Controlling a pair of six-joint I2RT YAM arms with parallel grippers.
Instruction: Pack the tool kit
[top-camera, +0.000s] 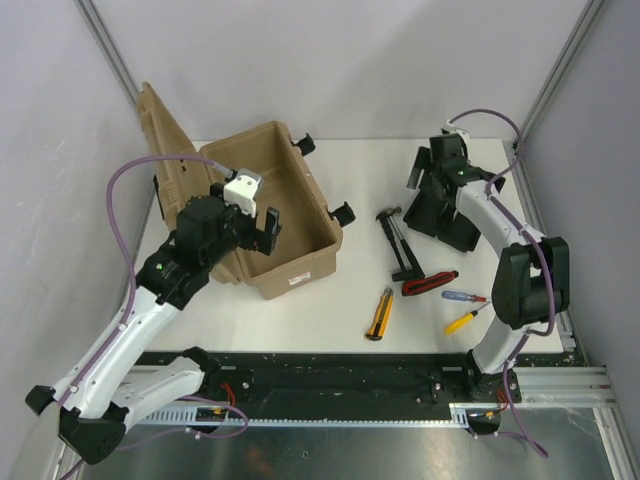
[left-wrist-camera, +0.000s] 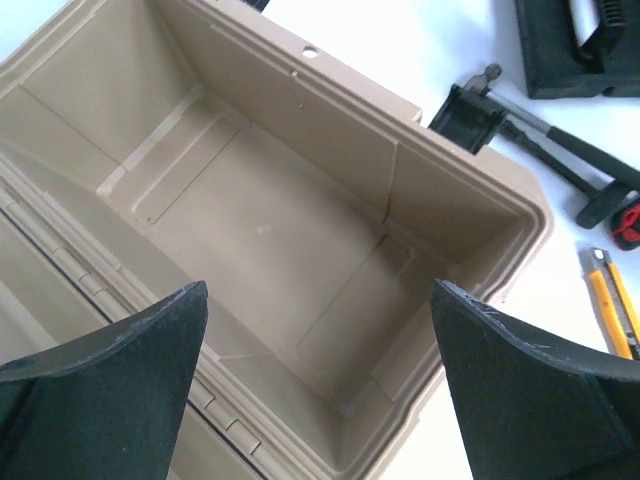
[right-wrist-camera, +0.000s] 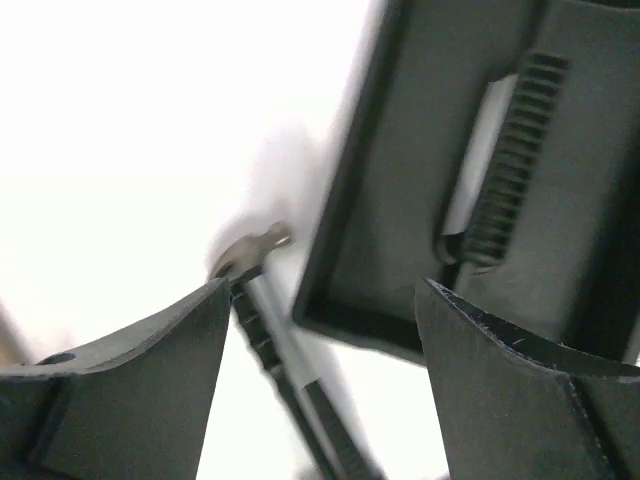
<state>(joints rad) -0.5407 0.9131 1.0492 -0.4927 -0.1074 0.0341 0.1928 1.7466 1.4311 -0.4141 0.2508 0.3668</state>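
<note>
Saw tan, ribbed plastic on the tool kit (top-camera: 310, 255), with black latches (top-camera: 343, 212) and a red-white label (top-camera: 298, 283). Found a white table (top-camera: 300, 320), a yellow-and-black knife (top-camera: 379, 314), red-and-black pliers (top-camera: 430, 283), a yellow screwdriver (top-camera: 466, 320), a black hammer (top-camera: 398, 245) and a black tray (top-camera: 425, 210).

Tool kit (top-camera: 300, 265) stands on the left half of the table (top-camera: 300, 322), lid (top-camera: 165, 140) swung open to its rear-left, left gripper (top-camera: 257, 232) hanging over its near-left rim. Right of the tool kit: hammer (top-camera: 397, 245) just beside its right end, tray (top-camera: 450, 225) farther right and a little behind, right gripper (top-camera: 420, 195) above the tray's edge that faces the tool kit. Right-front of the tool kit: utility knife (top-camera: 379, 314) nearest, pliers (top-camera: 430, 283) beyond it, then a screwdriver (top-camera: 463, 297) with a second screwdriver (top-camera: 466, 320) just in front, farthest out.
</note>
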